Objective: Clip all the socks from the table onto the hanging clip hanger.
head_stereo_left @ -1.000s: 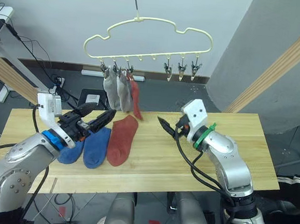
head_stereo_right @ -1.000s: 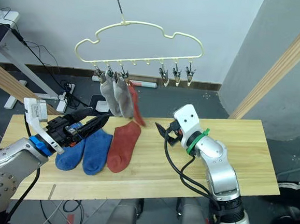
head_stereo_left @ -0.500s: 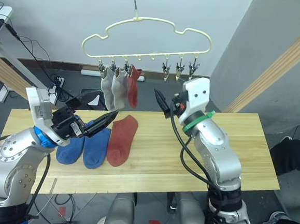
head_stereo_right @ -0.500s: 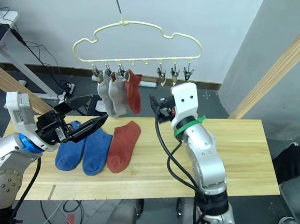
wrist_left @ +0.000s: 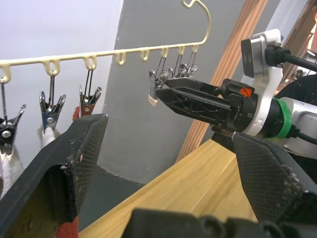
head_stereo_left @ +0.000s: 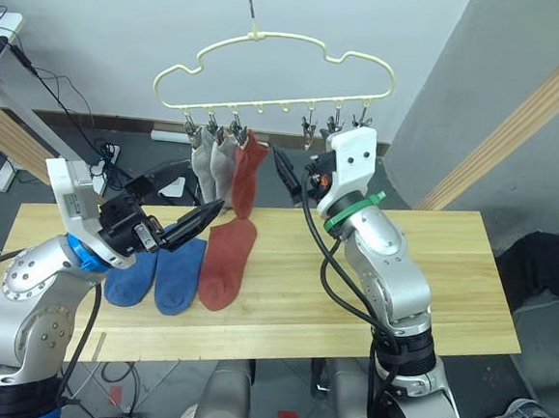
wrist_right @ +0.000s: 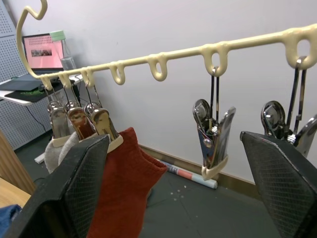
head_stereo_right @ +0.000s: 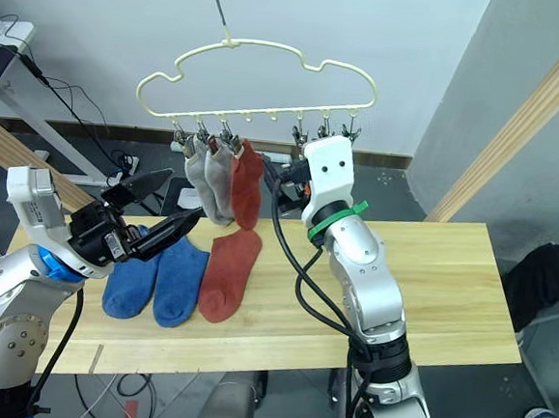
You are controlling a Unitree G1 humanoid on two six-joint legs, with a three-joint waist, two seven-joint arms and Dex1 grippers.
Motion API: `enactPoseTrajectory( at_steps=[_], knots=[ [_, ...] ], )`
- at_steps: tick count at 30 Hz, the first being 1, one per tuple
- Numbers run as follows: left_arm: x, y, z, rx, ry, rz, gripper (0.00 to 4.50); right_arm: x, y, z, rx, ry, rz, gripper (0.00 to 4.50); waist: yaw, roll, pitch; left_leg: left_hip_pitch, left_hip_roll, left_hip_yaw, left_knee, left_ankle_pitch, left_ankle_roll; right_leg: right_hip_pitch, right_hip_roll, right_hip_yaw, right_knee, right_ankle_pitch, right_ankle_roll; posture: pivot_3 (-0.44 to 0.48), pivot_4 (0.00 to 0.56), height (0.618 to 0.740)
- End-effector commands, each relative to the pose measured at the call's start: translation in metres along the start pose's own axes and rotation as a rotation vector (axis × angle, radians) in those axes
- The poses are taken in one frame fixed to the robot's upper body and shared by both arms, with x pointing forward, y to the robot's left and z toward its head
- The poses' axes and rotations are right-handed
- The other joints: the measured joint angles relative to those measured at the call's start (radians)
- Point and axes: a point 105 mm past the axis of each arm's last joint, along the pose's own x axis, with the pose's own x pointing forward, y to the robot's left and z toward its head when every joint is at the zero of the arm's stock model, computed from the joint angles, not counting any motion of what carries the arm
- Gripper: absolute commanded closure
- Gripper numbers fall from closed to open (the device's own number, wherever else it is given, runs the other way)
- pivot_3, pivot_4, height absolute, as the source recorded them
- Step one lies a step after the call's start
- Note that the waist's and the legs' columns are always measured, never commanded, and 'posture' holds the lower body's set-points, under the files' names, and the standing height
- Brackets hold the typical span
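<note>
The pale-yellow clip hanger (head_stereo_left: 271,73) hangs above the table's (head_stereo_left: 449,271) far edge. Its three left clips hold two grey socks (head_stereo_left: 206,160) and one rust-red sock (head_stereo_left: 246,173). Three clips (head_stereo_left: 334,128) on the right hang empty. Flat on the table lie two blue socks (head_stereo_left: 158,275) and another rust-red sock (head_stereo_left: 225,261). My left gripper (head_stereo_left: 196,191) is open above the blue socks, holding nothing. My right gripper (head_stereo_left: 285,166) is open and raised just below the empty clips, beside the hanging red sock. In the right wrist view an empty clip (wrist_right: 214,139) hangs between its fingers (wrist_right: 74,188).
Slanted wooden beams stand at the right (head_stereo_left: 529,112) and the left (head_stereo_left: 14,140). Cables and a power strip (head_stereo_left: 110,152) lie on the floor behind the table. A person's dark trouser leg (head_stereo_left: 541,264) shows at the right edge.
My right gripper has risen from well above the table to the row of clips and moved left. My left gripper has lifted. The hanging red sock has swung.
</note>
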Motion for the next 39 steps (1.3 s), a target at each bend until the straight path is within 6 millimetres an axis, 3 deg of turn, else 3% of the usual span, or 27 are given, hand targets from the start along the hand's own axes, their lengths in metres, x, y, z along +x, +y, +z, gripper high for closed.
enactPoseTrajectory(
  at_steps=[1,21,24,27,39],
  knots=[
    [0.002,-0.006,0.007,0.029,-0.029,-0.022,0.0,0.005,0.007,0.019,-0.001,-0.076,0.014,0.08,0.0,0.0,0.0,0.0,0.0,0.0,0.0,0.0,0.0,0.0,0.0,0.0,0.0,0.0,0.0,0.072,0.314,0.74],
    [0.005,-0.002,0.004,0.032,-0.032,-0.022,0.0,0.02,0.017,0.028,0.069,-0.114,0.054,0.08,-0.001,0.0,0.0,0.0,0.001,0.0,0.001,0.0,0.0,0.0,0.001,0.0,0.002,0.003,-0.005,0.066,0.328,0.74],
    [0.006,-0.001,0.004,0.026,-0.036,-0.012,0.0,0.022,0.016,0.03,0.079,-0.119,0.048,0.6,-0.001,0.0,0.0,0.001,0.001,0.0,0.001,0.0,0.0,0.0,0.001,0.0,0.002,0.003,-0.005,0.065,0.33,0.74],
    [0.007,-0.002,0.004,0.027,-0.038,-0.014,0.0,0.023,0.016,0.031,0.086,-0.121,0.046,1.58,-0.001,0.0,0.0,0.001,0.001,0.0,0.001,0.0,0.0,0.0,0.001,0.0,0.002,0.003,-0.005,0.063,0.332,0.74],
    [0.006,-0.003,0.003,0.025,-0.032,-0.017,0.0,0.026,0.016,0.033,0.104,-0.124,0.032,1.58,-0.001,0.0,0.0,0.001,0.001,0.0,0.002,0.0,0.0,0.0,0.001,0.0,0.003,0.003,-0.005,0.062,0.336,0.74]
  ],
)
